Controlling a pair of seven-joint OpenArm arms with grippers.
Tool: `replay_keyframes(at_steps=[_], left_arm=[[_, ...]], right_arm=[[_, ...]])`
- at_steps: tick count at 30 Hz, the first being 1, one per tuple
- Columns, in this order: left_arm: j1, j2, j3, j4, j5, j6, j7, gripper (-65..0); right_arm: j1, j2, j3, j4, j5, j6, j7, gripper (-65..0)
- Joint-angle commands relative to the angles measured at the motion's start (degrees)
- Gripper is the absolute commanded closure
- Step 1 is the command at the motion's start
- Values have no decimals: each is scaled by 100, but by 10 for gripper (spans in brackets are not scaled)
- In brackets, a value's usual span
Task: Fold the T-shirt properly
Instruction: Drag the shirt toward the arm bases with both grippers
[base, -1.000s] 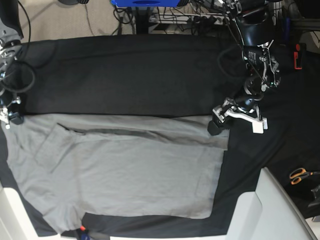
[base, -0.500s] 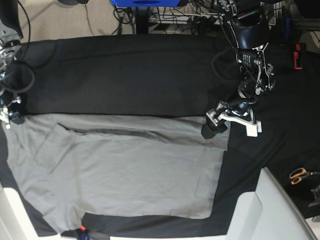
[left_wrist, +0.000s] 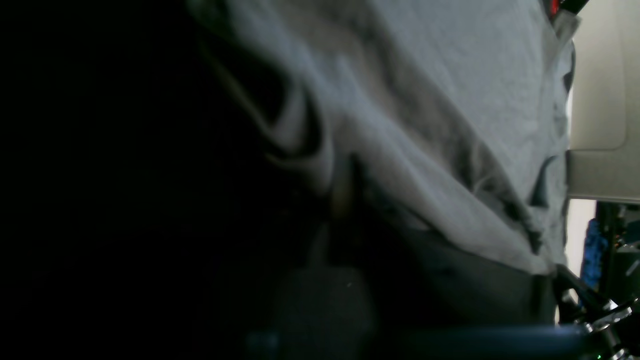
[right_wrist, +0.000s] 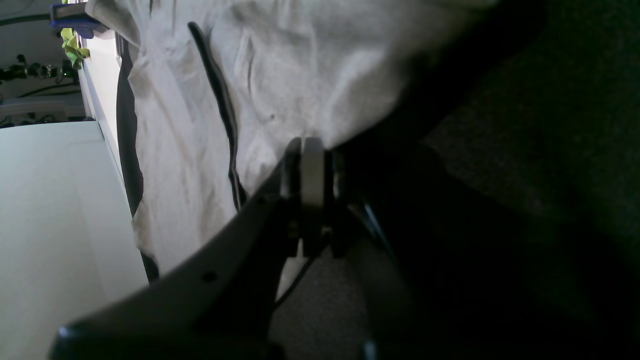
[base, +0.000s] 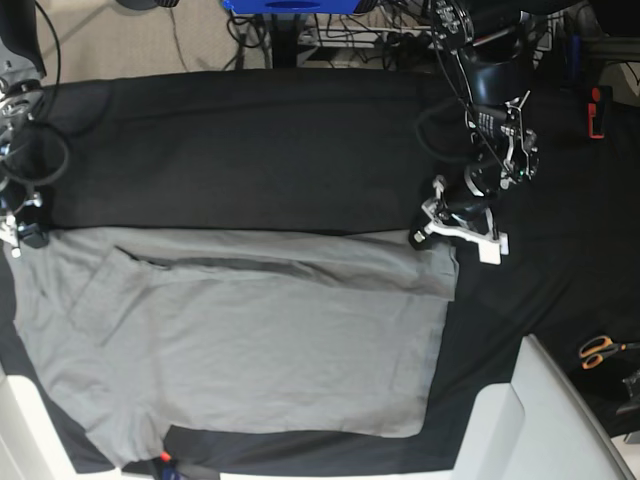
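Observation:
The grey T-shirt lies spread flat on the black table cloth, with one long fold along its far edge. My left gripper sits at the shirt's far right corner, shut on the cloth. In the left wrist view the T-shirt bunches into creases that run to the dark fingertips of the left gripper. My right gripper is at the far left corner. In the right wrist view the right gripper is shut, with the edge of the T-shirt pinched in it.
Orange-handled scissors lie on the cloth at the right. A white surface juts in at the front right corner. A red object and cables sit at the back right.
My left gripper has moved left and back onto the shirt's far right corner and has closed there. The right arm and the shirt have stayed put.

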Motion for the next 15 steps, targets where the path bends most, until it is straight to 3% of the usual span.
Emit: replay_keyframes(at_steps=[1,7,11,15], left_arm=[[-32,0,19,-2,147,82,204,0],[-32,-17,45,183,147,82,248,0],[206,-26,10,622,147,82,670,0],[487,-35,36,1123,156,82,714,0]], right_arm=[[115,137,-6,68,68,101,15,-5],[115,155,-15,95,59,110,6,-3],[107,278,-6,95,59,119,-169,-2],[1,304,-6,156,77,145,-187,-2]])
